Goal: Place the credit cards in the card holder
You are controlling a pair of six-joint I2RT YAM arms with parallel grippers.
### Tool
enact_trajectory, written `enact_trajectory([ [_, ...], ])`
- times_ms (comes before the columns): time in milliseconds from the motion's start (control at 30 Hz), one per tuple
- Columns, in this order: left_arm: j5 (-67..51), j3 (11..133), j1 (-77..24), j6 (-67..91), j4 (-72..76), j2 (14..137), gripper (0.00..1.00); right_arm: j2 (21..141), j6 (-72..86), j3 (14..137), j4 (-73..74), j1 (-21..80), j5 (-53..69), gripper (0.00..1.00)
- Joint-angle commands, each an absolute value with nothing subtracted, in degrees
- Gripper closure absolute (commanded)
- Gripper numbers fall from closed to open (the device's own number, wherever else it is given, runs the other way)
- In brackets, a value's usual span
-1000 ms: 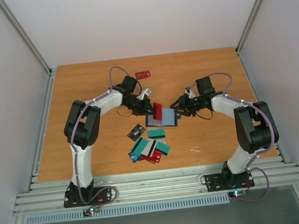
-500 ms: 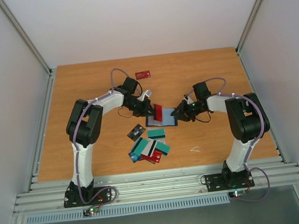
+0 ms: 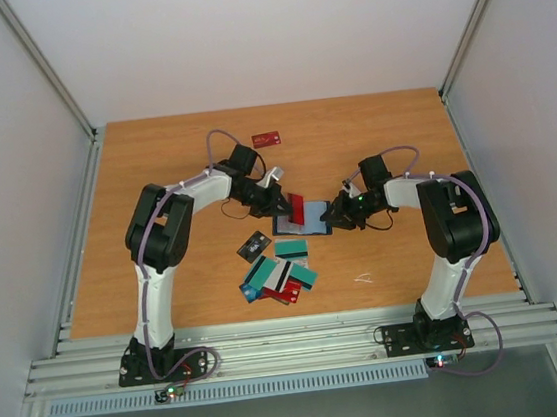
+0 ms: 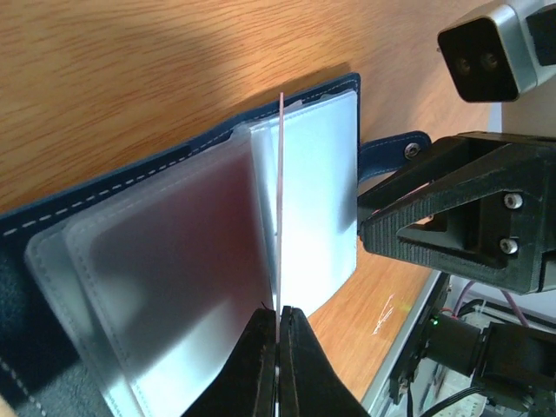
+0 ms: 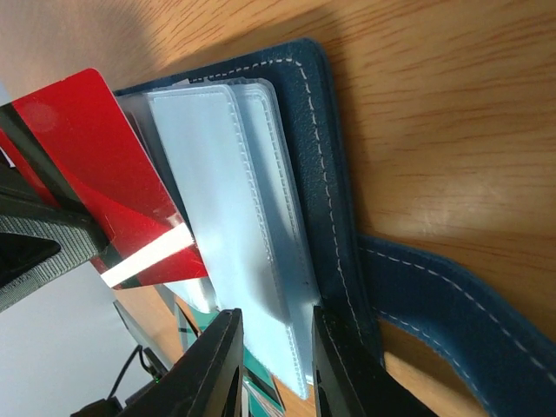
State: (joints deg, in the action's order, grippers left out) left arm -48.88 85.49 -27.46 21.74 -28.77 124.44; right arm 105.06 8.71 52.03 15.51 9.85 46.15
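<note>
My left pincer (image 4: 280, 317) is clamping a red card (image 5: 95, 165), holding it on edge over the open card holder (image 5: 317, 156), which is lying mid table (image 3: 381, 136). My right pincer (image 5: 276, 314) is straddling the edge of the holder's clear sleeves (image 5: 234, 200); can't tell if it's actually pinching. Most of the other credit cards (image 3: 278, 274) are lying nearby, toward my bases.

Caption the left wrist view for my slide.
Left claw holds a red card edge-on at the clear sleeves of the open wallet.
</note>
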Motion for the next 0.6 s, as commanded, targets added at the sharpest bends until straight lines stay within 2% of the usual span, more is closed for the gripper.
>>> enact_trajectory([
  [0, -51.46, 84.79, -27.95, 23.95, -23.78, 126.34, 1.00, 106.45, 6.97, 51.70, 16.33, 9.85, 45.52, 0.76],
  [567, -51.08, 81.08, -27.75, 27.23, -22.68, 125.07, 1.00, 106.17, 6.81, 51.53, 16.61, 9.32, 45.70, 0.76],
])
